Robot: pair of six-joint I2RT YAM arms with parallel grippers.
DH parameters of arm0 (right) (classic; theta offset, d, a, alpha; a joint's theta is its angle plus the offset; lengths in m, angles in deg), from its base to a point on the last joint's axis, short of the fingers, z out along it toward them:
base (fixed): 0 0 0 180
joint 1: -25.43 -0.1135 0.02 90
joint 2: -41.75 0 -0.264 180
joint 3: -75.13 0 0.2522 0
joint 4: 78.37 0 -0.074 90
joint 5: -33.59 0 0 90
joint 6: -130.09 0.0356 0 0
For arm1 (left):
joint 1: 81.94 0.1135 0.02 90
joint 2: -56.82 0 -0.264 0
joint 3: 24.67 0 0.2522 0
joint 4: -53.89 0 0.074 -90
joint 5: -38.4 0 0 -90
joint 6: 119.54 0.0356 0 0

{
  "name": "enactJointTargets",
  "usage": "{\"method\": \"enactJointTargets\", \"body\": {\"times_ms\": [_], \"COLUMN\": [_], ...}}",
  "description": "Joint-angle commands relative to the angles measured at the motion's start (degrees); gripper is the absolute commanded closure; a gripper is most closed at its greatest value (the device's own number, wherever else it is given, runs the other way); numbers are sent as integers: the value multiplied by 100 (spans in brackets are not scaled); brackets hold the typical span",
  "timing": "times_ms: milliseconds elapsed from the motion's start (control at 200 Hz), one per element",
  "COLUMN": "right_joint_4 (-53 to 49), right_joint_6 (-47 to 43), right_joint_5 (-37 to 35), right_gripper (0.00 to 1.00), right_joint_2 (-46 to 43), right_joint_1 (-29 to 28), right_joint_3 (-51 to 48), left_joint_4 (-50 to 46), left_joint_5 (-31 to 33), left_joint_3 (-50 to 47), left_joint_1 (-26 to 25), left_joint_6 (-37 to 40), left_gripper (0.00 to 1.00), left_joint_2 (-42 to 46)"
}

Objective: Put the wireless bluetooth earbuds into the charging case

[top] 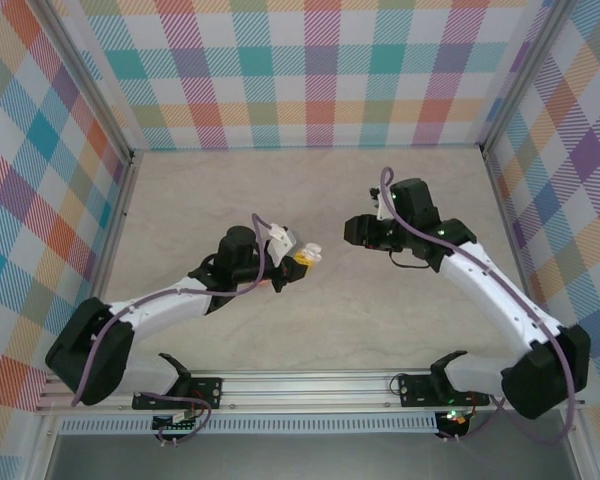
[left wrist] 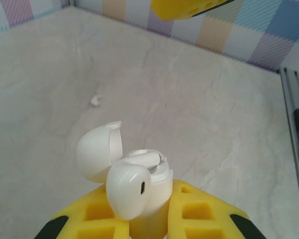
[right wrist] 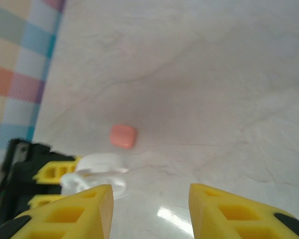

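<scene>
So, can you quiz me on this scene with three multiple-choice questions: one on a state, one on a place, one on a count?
1. The white case's lid is: A) shut B) open C) missing
2. The white case is: A) in the left gripper B) flat on the table C) on the wall
3. How many cases are there? A) one B) two C) four

Answers: 1 B, the lid is tipped back; 2 A, the gripper's yellow fingers clamp it; 3 B, the white one plus a pink case.
</scene>
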Motion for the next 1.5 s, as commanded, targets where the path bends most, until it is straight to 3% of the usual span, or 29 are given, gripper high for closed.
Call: {"method": "enactJointTargets", "body": {"times_ms": [0, 300, 470, 695, 835, 1175, 1315, 1495], "right_joint_4": [424, 1042, 1149, 1241, 1155, 34, -248, 306], "right_joint_6": [401, 222, 164, 111, 23, -577, 88, 1068], "right_joint_5": [498, 1075, 1241, 1239, 1175, -307, -715, -748], "right_gripper": [56, 59, 61, 61, 61, 68, 72, 79], "right_joint_2": [458, 2185, 2628, 2451, 2388, 1504, 1431, 1474], "right_joint_1": [144, 203, 202, 200, 198, -39, -510, -1250], "right_joint_3": [-202, -250, -231, -426, -517, -743, -843, -1102], "left_joint_4": [-120, -1260, -1779, -2286, -2340, -1890, -1676, -1632], "left_joint_5": [69, 848, 1407, 1984, 1987, 1705, 1746, 1871], "left_joint_3": [-85, 329, 728, 1176, 1277, 814, 517, 232], "left_joint_1": [-50, -84, -278, -689, -711, -684, -666, -654], "left_joint_6": [306, 682, 753, 1231, 1281, 1062, 857, 705], "left_gripper": [100, 100, 100, 100, 100, 100, 100, 100], "left_joint_2": [-340, -1488, -1855, -1738, -1637, -939, -582, -168]}}
